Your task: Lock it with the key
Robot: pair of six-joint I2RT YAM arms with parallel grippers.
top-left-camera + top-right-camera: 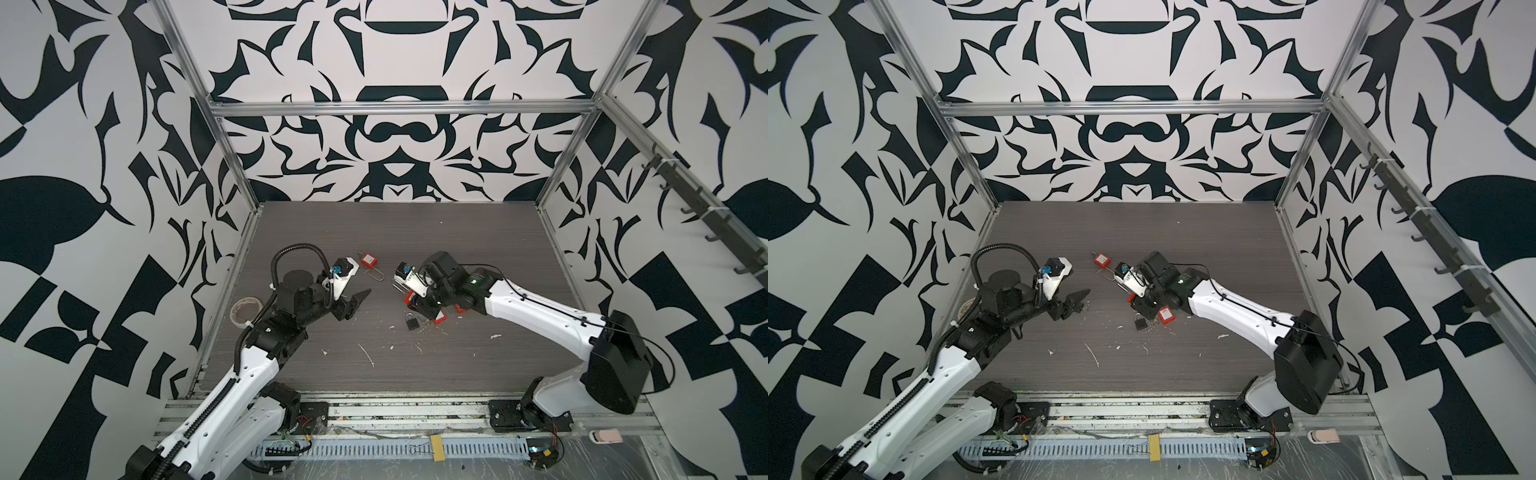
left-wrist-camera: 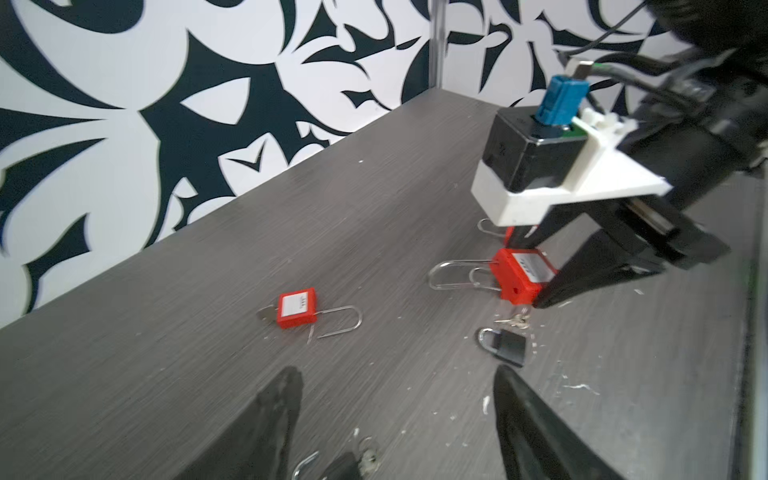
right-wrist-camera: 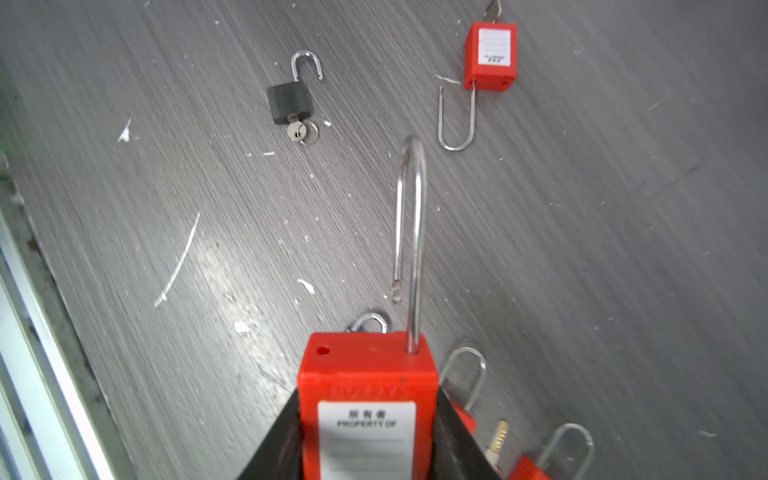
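Right gripper [image 3: 370, 419] clamps red padlock [image 3: 368, 374] body, right of centre; open shackle [image 3: 411, 216] faces left, free for pressing shut. Left gripper [image 2: 397, 374] left of centre, jaws wide apart, empty, poised to assist. Held padlock's key hidden.

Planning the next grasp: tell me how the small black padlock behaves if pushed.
The black padlock lies flat, so it probably slides rather than rolls. Its open shackle may swivel. The inserted key likely dangles if lifted.

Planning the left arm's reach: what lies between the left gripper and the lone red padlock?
Nothing: in the left wrist view, bare table separates the left gripper from the lone red padlock.
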